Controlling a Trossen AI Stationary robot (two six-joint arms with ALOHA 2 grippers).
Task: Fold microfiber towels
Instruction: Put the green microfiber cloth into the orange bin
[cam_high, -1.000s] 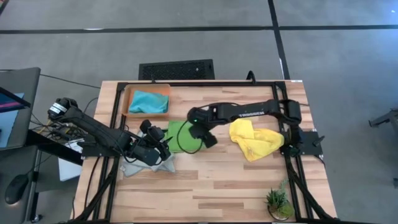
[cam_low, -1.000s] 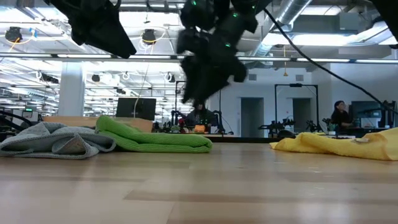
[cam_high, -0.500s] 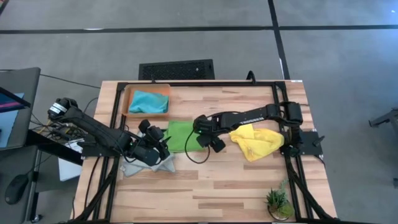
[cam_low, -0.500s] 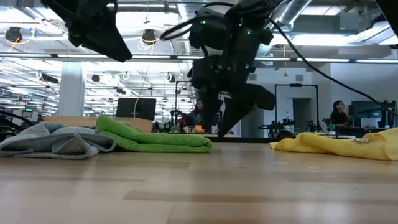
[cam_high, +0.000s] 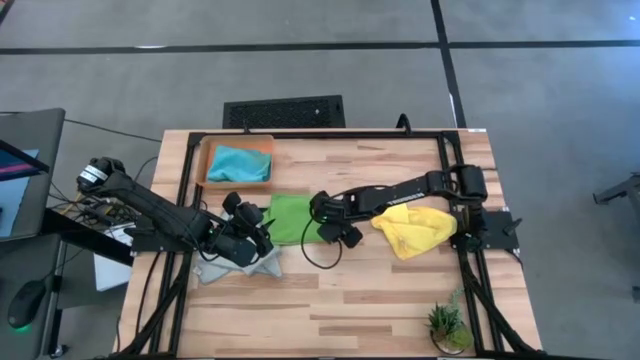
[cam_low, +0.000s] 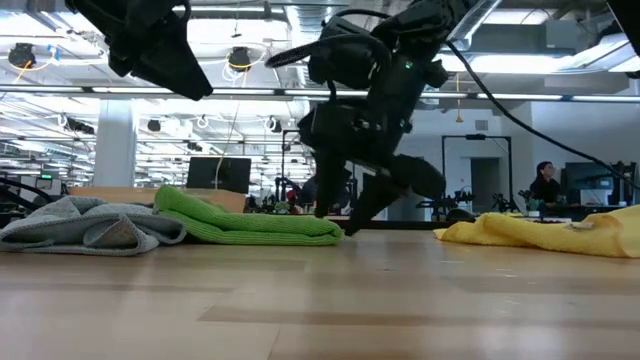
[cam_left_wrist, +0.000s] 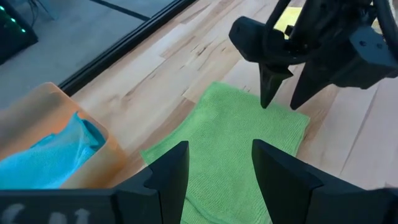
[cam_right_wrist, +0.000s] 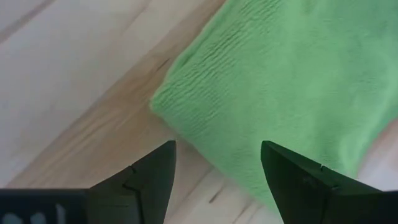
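On the surface (cam_high: 400, 290), the green towel (cam_high: 292, 217) lies folded near the middle. The right claw (cam_high: 334, 234), released, has dropped to its right edge, likely to fold again. The left claw (cam_high: 262, 238) hovers released beside it.

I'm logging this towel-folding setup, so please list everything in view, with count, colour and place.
Folded lime green microfiber towel: one, table centre.
Crumpled yellow microfiber towel: one, right side.
Crumpled light grey microfiber towel: one, under the left arm.
Turquoise blue microfiber towel: one, inside the orange tray, far left corner.
Small potted plant: one, green, near right corner.
Wooden table: one, light.
Left gripper: open, beside the green towel.
Right gripper: open, at the green towel's right edge.
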